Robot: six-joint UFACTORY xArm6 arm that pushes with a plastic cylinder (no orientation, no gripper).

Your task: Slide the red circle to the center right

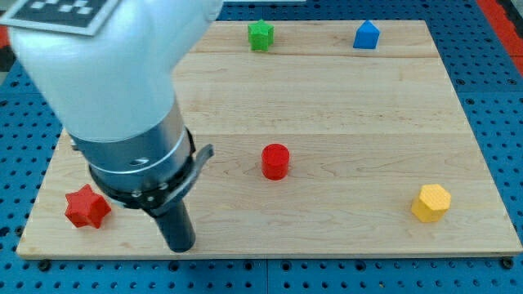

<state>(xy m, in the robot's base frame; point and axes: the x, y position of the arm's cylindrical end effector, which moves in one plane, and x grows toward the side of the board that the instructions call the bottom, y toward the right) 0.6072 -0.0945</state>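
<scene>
The red circle (275,161), a short red cylinder, stands near the middle of the wooden board (343,106). My tip (181,246) rests on the board near its bottom edge, at the view's lower left. It is well to the left of and below the red circle, not touching it. A red star (87,207) lies just left of my tip, apart from it. The arm's white and grey body covers the board's upper left.
A green block (261,35) and a blue block (366,36) sit along the board's top edge. A yellow hexagon (431,202) sits at the lower right. Blue pegboard surrounds the board.
</scene>
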